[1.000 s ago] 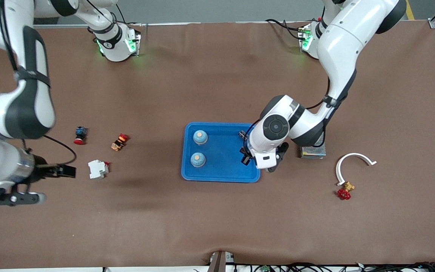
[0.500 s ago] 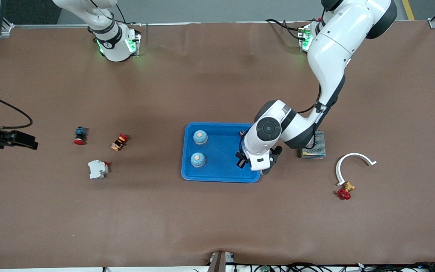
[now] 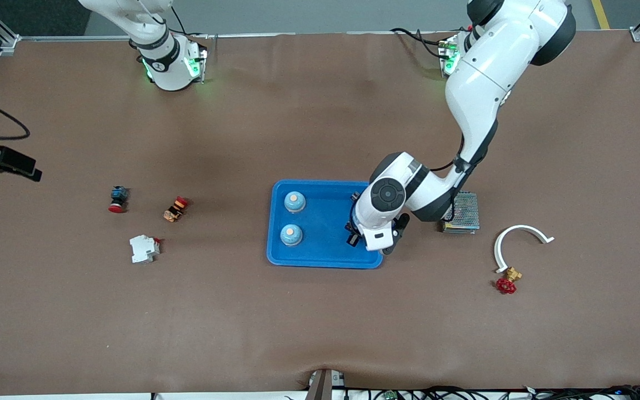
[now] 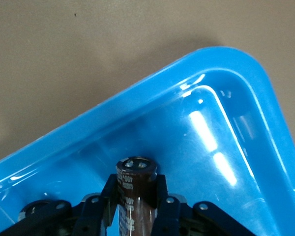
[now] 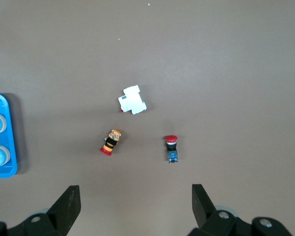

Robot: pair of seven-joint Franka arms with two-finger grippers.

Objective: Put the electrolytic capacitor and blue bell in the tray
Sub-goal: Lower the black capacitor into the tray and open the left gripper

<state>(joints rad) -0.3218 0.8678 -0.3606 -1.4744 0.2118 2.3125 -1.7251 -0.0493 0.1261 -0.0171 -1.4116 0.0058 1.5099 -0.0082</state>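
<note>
Since the earlier frames the right arm has pulled up and away toward its end of the table, so that apart from its white base and lower arm only a dark part of it shows at the edge of the front view, while the left arm has eased a little farther in over the blue tray (image 3: 325, 258). Left gripper (image 3: 351, 233) hangs low over the tray's end toward the left arm, its fingers (image 4: 160, 194) clamped on a dark brown electrolytic capacitor (image 4: 135, 189); the wrist view shows the capacitor standing up between them just above the tray floor, near a rounded corner. Two blue bells sit in the tray toward its other end, one (image 3: 295, 202) farther from the front camera, the other (image 3: 291, 235) nearer. Right gripper (image 5: 135, 201) is high over the bare brown table (image 3: 298, 333) with its fingers spread wide and nothing between them; below it lie a white circuit breaker (image 3: 144, 248), an orange-and-black push button (image 3: 175, 209) and a blue push button with a red cap (image 3: 117, 199). Toward the left arm's end lie a metal mesh box (image 3: 463, 213), a white curved clamp (image 3: 517, 243) and a brass valve with a red handwheel (image 3: 508, 281).
</note>
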